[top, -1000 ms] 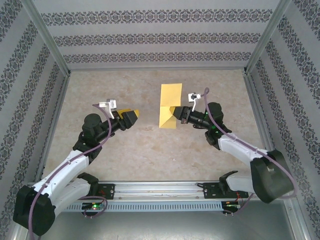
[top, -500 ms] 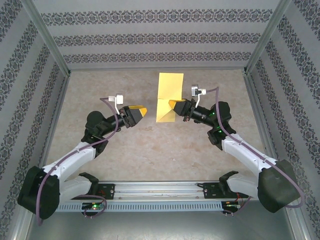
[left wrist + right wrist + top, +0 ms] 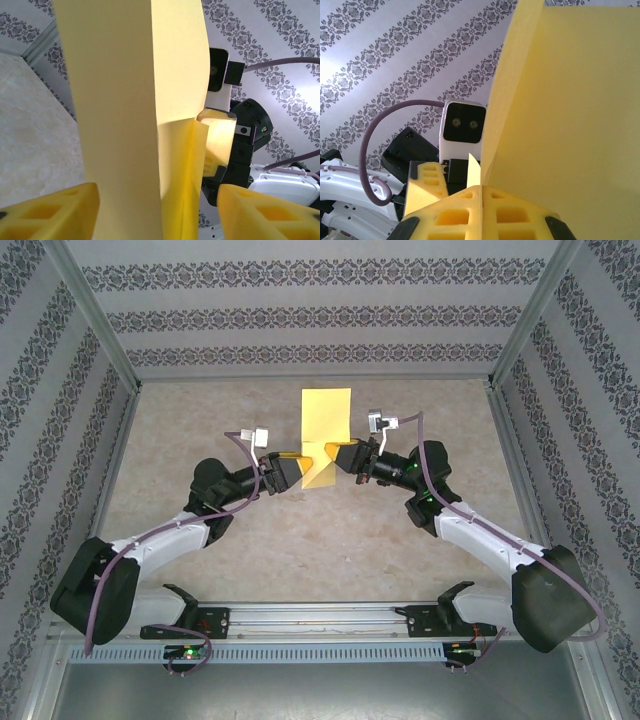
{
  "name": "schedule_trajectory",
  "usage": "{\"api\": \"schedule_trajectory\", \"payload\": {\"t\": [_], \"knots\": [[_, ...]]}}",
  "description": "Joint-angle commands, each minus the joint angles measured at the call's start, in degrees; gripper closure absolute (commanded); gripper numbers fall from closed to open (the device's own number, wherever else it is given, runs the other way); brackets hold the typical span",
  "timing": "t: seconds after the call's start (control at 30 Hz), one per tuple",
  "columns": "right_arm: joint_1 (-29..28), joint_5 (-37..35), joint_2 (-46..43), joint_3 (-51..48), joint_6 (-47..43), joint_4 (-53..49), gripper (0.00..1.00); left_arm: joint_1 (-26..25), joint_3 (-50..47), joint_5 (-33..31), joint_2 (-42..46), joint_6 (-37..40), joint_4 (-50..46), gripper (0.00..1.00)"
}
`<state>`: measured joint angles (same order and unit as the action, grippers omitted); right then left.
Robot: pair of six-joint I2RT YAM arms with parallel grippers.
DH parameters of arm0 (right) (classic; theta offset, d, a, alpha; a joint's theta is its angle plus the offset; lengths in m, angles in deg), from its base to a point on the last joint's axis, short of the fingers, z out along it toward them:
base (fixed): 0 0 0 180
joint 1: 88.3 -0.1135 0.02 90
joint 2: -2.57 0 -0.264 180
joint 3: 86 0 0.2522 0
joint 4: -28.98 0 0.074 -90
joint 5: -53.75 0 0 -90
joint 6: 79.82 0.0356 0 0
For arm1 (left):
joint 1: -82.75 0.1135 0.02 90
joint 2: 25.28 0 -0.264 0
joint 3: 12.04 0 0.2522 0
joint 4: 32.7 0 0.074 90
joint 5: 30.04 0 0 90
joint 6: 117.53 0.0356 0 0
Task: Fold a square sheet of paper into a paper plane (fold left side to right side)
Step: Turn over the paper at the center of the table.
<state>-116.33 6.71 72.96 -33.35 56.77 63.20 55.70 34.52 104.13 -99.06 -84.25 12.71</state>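
Paper (image 3: 325,418) clamped in right claw (image 3: 340,453); left claw (image 3: 296,468) open around it.

I am viewing a plain yellow square sheet of paper (image 3: 325,418), a left gripper (image 3: 292,467) and right gripper (image 3: 346,454) with yellow fingers on black bodies, a mottled beige counter (image 3: 220,410), and pale grey walls (image 3: 300,315) carrying dark damask stripes.

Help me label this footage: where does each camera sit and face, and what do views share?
Top external: above and behind the arms, looking down on the table; both arms, left claw and right claw at the paper.
Left wrist: looks along its open fingers at the paper, right arm behind.
Right wrist: looks past its fingers, shut on the paper, toward the left arm.
Shared: all show the paper.
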Motion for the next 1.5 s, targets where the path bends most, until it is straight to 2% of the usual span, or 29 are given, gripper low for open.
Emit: {"api": "schedule_trajectory", "payload": {"t": [0.0, 0.17, 0.43, 0.67, 0.87, 0.97, 1.1, 1.27, 1.47], "knots": [[-0.6, 0.0, 0.3, 1.3, 0.2, 3.8, 1.0, -0.7, 2.1, 1.1, -0.3, -0.1, 4.7, 0.44], [-0.6, -1.1, 0.1, 0.5, 0.2, 3.8, 1.0, -0.7, 1.8, 1.3, -0.5, -0.5, 5.2, 0.61], [-0.5, -2.0, -0.3, -0.5, -0.2, 3.5, 0.93, -0.7, 1.7, 0.9, 0.1, -0.1, 3.6, 0.85], [-0.3, -4.7, -2.1, -1.5, -2.0, 1.3, 0.79, -0.7, 1.9, -0.3, 1.6, 2.3, -2.6, 0.97], [0.6, -8.5, -5.9, -2.6, -5.6, -6.2, 0.65, -0.7, 3.1, -1.0, 3.9, 6.3, -11.5, 1.0], [1.1, -12.4, -9.3, -2.7, -9.4, -15.0, 0.61, -0.7, 5.5, -2.3, 6.1, 10.5, -23.7, 1.0], [1.3, -17.6, -14.0, -1.6, -15.4, -27.9, 0.56, -0.9, 12.6, -8.2, 9.2, 21.5, -51.0, 1.0], [2.0, -25.5, -19.6, -2.8, -19.8, -37.0, 0.45, -3.4, 22.7, -23.4, 9.6, 34.1, -79.8, 1.0], [5.0, -28.9, -22.8, -4.1, -20.9, -42.7, 0.3, -8.0, 31.2, -42.2, 5.7, 40.9, -97.9, 1.0]]}}
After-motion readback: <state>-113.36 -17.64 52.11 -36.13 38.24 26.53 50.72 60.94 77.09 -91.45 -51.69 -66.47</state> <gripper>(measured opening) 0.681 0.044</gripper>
